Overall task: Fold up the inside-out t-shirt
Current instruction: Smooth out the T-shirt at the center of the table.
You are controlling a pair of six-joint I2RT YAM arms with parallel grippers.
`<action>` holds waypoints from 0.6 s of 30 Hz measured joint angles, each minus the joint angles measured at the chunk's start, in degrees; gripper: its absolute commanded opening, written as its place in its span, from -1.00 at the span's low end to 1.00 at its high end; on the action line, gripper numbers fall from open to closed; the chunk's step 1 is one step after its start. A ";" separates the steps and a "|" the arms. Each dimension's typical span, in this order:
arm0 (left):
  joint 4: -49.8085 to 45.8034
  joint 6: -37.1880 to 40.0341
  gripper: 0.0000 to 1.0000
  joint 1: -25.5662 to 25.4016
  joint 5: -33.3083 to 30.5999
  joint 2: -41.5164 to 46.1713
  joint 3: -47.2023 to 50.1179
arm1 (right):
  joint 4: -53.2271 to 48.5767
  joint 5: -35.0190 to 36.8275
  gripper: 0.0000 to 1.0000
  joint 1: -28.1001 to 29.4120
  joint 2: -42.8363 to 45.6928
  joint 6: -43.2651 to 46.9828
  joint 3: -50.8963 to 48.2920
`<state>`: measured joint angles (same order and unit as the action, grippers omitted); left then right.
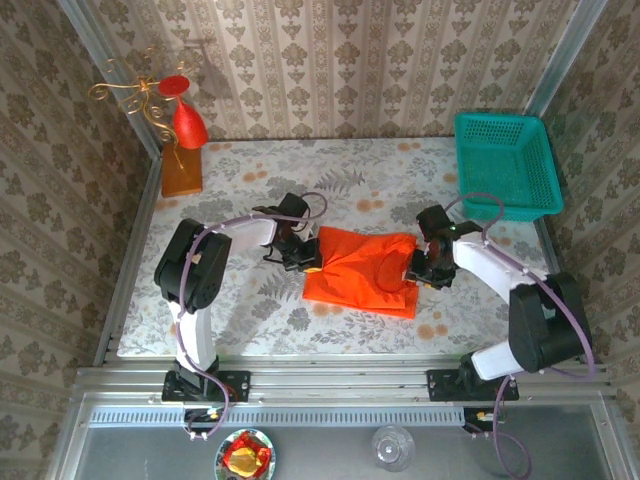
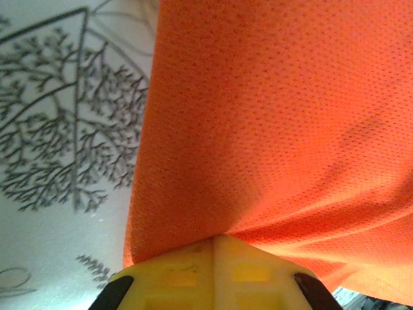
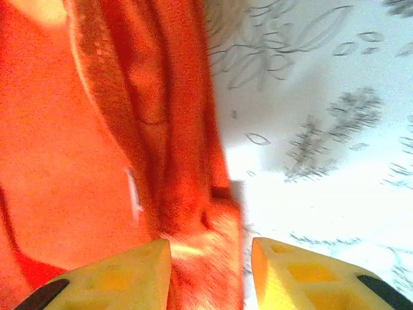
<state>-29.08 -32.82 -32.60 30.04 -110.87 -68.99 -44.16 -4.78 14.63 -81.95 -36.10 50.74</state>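
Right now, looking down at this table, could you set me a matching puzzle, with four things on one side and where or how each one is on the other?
Things:
1. t-shirt
2. teal basket
3. red cone ornament
4. left end effector

Places or states:
a. in the far left corner
b. shut on orange fabric
c. lying in the middle
d. in the far right corner

Pairs: 1-c, 2-d, 3-a, 4-b
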 measured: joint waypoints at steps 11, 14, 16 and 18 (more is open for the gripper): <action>-0.02 -0.02 -0.79 0.02 -0.87 2.32 0.39 | 4.24 -13.11 -0.30 10.58 4.37 -0.04 2.69; -0.28 -0.04 -0.74 -0.11 -0.63 2.34 0.09 | 5.16 -14.75 -0.30 11.91 1.22 -0.26 1.97; -0.55 -0.07 -0.73 -0.33 -0.44 2.43 -0.68 | 4.94 -13.44 -0.30 11.63 -1.60 -0.39 0.42; -0.87 -0.04 -0.73 -0.55 -0.09 2.67 -1.79 | 3.58 -10.23 -0.29 11.19 -4.44 -0.63 -0.68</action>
<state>-29.95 -32.86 -33.15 29.95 -108.20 -70.78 -40.58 -15.00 25.82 -86.39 -36.73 50.06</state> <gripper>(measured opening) 0.134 0.349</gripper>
